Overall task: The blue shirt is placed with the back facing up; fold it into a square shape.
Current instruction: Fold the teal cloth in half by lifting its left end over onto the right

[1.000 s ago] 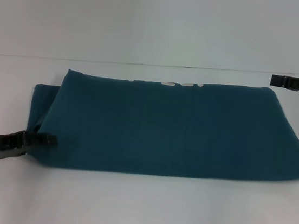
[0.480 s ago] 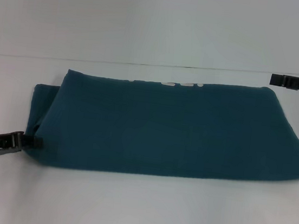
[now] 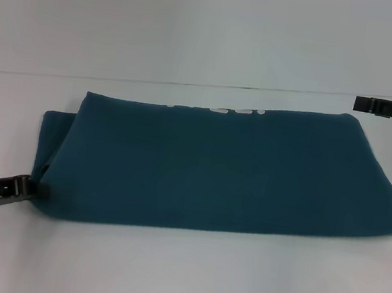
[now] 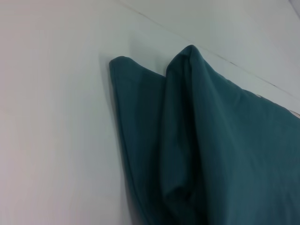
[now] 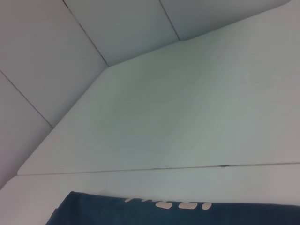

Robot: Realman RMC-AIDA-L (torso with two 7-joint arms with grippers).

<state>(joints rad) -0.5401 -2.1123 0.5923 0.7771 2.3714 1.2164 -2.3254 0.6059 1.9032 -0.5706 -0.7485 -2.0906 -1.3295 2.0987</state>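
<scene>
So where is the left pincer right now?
In the head view the left pincer is low on the left, at the near left corner of the folded blue shirt.

I see the blue shirt [image 3: 229,168] as soft, matt cloth, smooth with slack folds at its layered end. The worktop [image 3: 165,278] looks white, smooth and faintly sheened. My left pincer [image 3: 33,189] reads as dark, hard metal or plastic; the right pincer [image 3: 362,104] is matt black.

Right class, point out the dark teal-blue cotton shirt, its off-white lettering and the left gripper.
dark teal-blue cotton shirt [image 3: 228,172]: head view, top layer's middle.
off-white lettering [image 3: 220,110]: head view, far edge.
left gripper [image 3: 39,189]: head view, tips at shirt's corner.
</scene>
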